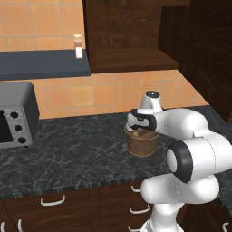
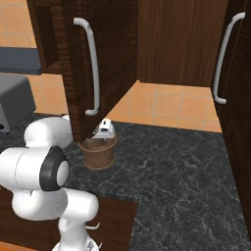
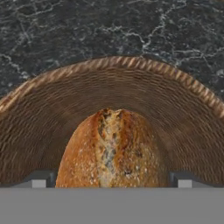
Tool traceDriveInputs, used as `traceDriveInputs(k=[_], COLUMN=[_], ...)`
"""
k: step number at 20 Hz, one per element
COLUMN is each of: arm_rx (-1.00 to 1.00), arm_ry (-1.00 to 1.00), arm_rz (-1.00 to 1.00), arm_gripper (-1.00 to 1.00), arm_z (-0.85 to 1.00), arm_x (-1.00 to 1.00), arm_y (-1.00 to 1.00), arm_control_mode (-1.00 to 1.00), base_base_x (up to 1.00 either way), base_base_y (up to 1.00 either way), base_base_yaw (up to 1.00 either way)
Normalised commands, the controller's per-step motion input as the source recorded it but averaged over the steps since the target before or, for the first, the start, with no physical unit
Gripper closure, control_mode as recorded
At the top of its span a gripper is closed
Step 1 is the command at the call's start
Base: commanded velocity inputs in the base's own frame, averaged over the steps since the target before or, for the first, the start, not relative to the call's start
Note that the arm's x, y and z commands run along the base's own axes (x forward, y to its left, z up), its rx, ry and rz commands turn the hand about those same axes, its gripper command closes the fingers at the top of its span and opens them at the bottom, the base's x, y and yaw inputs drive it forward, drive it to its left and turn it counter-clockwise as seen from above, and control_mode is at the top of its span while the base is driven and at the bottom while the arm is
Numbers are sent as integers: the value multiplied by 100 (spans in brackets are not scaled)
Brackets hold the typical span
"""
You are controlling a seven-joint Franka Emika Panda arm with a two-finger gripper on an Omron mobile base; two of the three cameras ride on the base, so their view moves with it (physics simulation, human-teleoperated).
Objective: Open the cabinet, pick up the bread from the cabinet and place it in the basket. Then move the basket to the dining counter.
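While the bread (image 3: 111,151) lies inside the basket (image 3: 39,109), directly below, the gripper (image 3: 111,178) is seen spread wide, nothing gripped.

A tan-brown, cracked bread (image 3: 111,151) is seen in a brown woven basket (image 3: 52,109) on black, white-veined granite (image 3: 65,30).
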Motion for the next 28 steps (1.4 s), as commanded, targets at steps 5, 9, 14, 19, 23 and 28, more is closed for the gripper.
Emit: traceDriveInputs(k=[5, 9, 14, 19, 23, 28], arm_rx=[0, 0, -2, -1, 0, 0], arm_ry=[3, 1, 0, -2, 0, 0], arm_rz=[0, 0, -2, -9, -11, -9], arm_gripper=[100, 100, -100, -100, -100, -100], arm_z=[-42, -39, -25, -1, 12, 17], arm_x=[37, 18, -6, -18, -3, -20], arm_y=[-2, -2, 0, 0, 0, 0], arm_control_mode=[-100, -100, -100, -100, -100, -100], base_base_x=[0, 0, 0, 0, 0, 0], base_base_y=[0, 0, 0, 0, 0, 0], base_base_yaw=[0, 0, 0, 0, 0, 0])
